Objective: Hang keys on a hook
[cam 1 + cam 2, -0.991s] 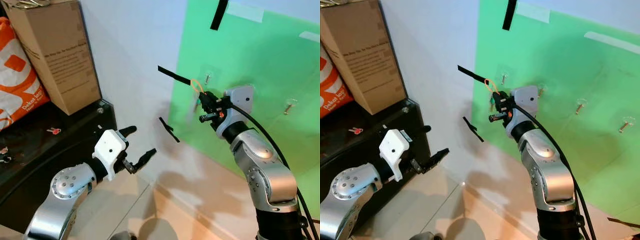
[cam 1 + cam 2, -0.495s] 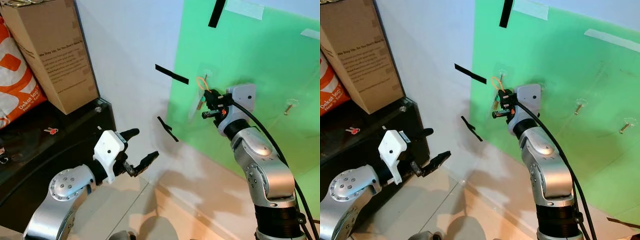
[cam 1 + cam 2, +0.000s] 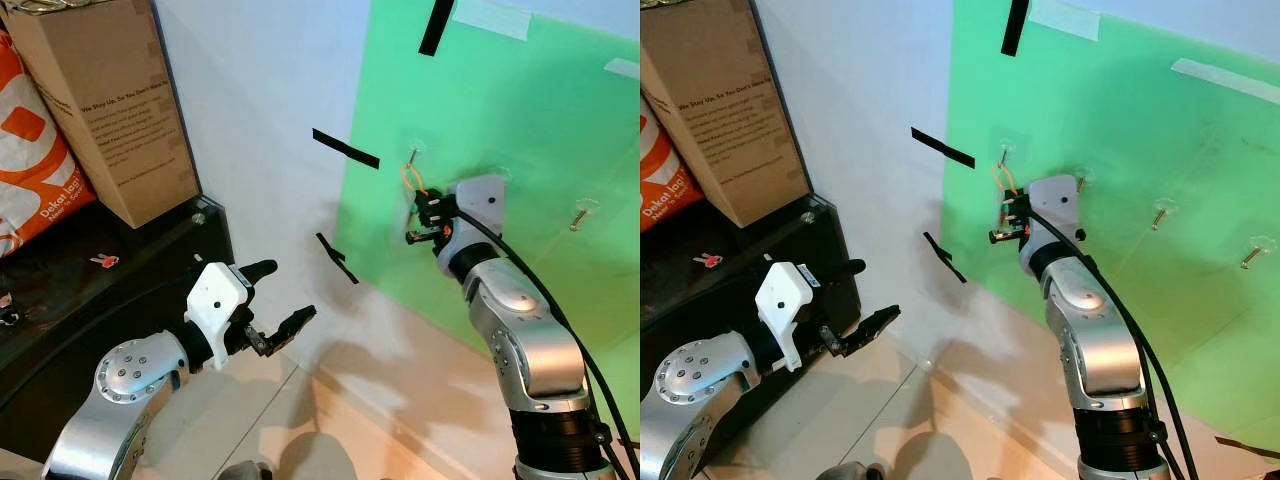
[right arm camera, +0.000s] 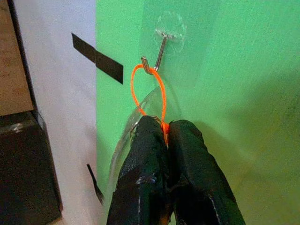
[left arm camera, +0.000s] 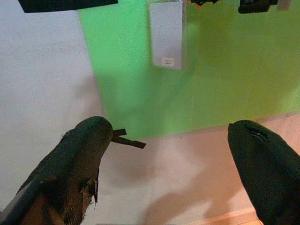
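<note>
Your right gripper [image 4: 166,129] has its fingers pinched on the orange key loop [image 4: 149,89], whose top sits over the hook [image 4: 158,56] on the green wall panel [image 3: 520,120], while your left gripper [image 3: 282,300] hangs low, fingers spread.

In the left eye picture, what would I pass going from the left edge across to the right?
Orange bag → cardboard box → left end effector → orange key loop on its hook → second hook.

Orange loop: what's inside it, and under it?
The orange loop hangs over the hook tip. Below, the right gripper pinches it shut; the keys are covered by the fingers.
</note>
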{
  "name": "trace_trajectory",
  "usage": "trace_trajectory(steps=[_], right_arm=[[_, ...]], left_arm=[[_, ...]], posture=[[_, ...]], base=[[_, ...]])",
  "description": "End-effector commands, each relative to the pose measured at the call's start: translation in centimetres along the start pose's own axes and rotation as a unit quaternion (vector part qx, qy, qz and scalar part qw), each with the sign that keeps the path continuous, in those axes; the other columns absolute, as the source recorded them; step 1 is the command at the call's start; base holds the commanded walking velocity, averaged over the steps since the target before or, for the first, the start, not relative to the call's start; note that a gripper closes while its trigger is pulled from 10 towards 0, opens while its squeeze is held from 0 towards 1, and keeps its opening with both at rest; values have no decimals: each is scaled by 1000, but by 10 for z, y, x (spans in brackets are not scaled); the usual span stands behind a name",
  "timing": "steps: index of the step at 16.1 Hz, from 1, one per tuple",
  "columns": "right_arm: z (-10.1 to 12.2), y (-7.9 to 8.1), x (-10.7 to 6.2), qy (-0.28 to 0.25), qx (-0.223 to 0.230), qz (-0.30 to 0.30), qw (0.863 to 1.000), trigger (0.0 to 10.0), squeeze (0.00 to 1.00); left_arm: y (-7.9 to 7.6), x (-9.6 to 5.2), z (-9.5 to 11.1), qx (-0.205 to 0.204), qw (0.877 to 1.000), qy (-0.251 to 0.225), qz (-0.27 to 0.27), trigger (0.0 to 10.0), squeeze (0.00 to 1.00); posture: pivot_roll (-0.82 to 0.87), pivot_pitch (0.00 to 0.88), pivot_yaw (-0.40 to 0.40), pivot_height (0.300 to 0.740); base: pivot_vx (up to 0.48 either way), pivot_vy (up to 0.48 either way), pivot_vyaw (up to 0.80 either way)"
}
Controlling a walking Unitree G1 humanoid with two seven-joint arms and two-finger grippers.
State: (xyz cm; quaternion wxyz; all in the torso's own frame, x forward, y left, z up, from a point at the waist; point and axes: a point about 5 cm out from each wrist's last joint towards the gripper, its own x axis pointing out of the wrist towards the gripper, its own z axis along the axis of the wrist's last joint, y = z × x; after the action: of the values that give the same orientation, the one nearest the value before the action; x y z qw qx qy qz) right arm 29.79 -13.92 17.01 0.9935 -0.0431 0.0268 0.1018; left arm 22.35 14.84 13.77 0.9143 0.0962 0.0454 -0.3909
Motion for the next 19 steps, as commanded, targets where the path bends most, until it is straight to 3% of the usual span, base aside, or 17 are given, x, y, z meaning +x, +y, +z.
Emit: trace_trajectory(steps=[1,5,8,9,15,17,19], right_arm=[[-1,-1,3,13,-9,-8,1000,10000,0],[-3,-2,3,16,-4,-5,1000,10000,0],[-2,0,3,14,12,-2,1000,10000,0],[-4,-4,3,17,7,-16,1000,10000,1000],[-10,0,-2,23,53,16,998,10000,1000],[-12,0,-4,26,51,14,998,10000,1000],[-25,-2,-10,47,20,16,999,10000,1000]], left_arm=[[-1,0,4,4,1000,-3,-7,10000,0],[0,0,5,5,1000,-4,-4,10000,0],[2,3,13,-8,999,-30,5,10000,0],[3,5,16,-9,999,-37,6,10000,0],[6,6,19,-11,999,-46,14,10000,0],[6,6,19,-13,999,-47,19,10000,0],[9,7,15,-5,998,-39,42,10000,0]], posture=[[3,0,-43,740],[3,0,-43,740],[1,0,-40,740],[0,0,-39,740],[5,0,-49,740],[4,0,-49,740],[-21,0,-38,740]], base=[[0,0,0],[0,0,0],[0,0,0],[0,0,0],[0,0,0],[0,0,0],[0,0,0]])
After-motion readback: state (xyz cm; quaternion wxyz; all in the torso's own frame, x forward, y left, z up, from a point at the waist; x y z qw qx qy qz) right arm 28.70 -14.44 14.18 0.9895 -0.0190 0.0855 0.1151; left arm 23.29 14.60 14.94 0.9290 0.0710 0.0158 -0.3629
